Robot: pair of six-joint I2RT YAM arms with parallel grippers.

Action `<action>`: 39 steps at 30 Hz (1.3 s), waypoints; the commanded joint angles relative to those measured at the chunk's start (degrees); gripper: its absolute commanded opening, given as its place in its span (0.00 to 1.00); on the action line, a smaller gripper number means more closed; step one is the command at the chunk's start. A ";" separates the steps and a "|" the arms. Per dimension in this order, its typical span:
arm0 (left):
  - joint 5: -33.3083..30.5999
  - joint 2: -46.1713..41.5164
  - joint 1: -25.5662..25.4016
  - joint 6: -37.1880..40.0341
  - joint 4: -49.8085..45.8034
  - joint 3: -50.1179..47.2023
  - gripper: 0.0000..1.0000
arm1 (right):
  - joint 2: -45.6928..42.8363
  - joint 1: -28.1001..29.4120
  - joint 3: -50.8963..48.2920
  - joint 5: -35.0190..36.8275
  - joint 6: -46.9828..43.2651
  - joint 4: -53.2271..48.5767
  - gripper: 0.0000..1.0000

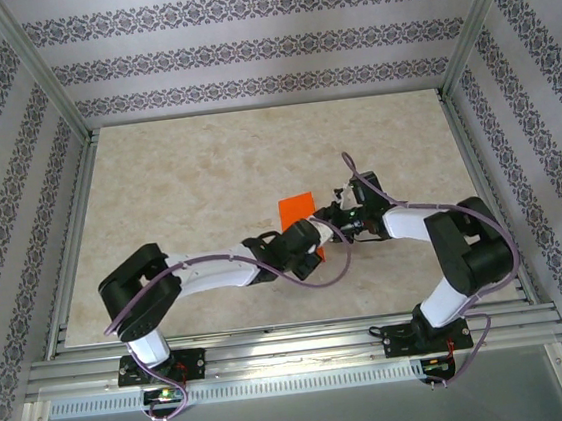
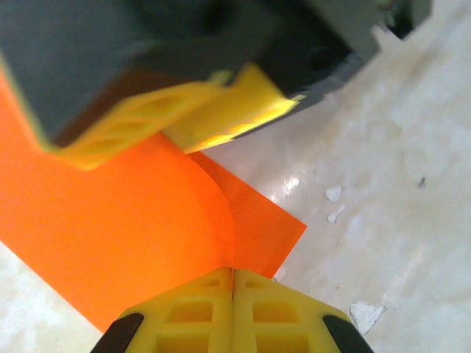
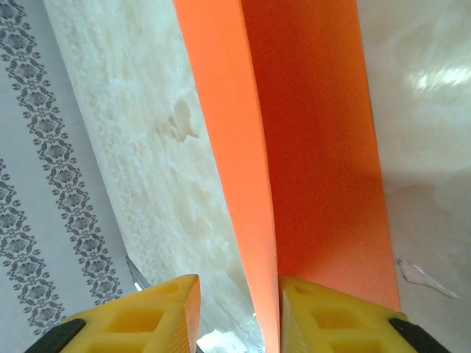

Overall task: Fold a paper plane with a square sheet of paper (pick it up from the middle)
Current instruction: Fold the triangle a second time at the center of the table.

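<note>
Your left gripper (image 2: 233, 273) is clenched on the orange sheet (image 2: 140, 228), which curls up from the middle of the table (image 1: 178, 191). Your right gripper (image 3: 239, 287) stands parted, with the sheet's raised edge between its fingers.

Smooth orange paper (image 2: 147, 228) on a glossy, marbled counter (image 2: 397, 206).
The paper is thin and plain with a soft sheen. The beige stone-look counter shows bright glare spots and small pale chips at lower right. The left claw (image 2: 233, 276) and right claw (image 3: 239, 287) are yellow matt moulded plastic. The rails (image 1: 295, 345) along the bottom are ribbed, silvery metal.
</note>
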 commanded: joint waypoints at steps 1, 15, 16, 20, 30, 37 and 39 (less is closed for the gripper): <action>11.74 -3.71 3.75 -6.36 4.95 -2.36 0.00 | -4.41 -1.62 -1.32 4.49 -3.63 -5.22 0.34; 27.52 -3.27 12.22 -15.04 13.16 -6.34 0.00 | -16.38 1.38 -7.66 12.87 -8.97 -11.24 0.22; 27.55 -3.31 12.36 -15.22 13.26 -6.48 0.00 | -16.33 1.98 -7.61 12.77 -9.25 -11.33 0.20; 27.55 -3.20 12.74 -15.50 13.17 -6.67 0.00 | -13.54 4.75 -6.18 10.78 -9.40 -10.77 0.10; 27.66 -2.04 12.89 -16.08 12.93 -6.71 0.00 | -4.20 8.05 -2.53 10.22 -9.93 -10.36 0.05; 27.43 -1.17 13.63 -17.41 13.00 -7.14 0.00 | 1.87 8.05 -1.51 13.43 -15.01 -15.96 0.04; 27.87 -0.85 14.38 -17.60 12.75 -7.12 0.00 | 2.03 8.05 -1.35 14.83 -16.50 -17.94 0.03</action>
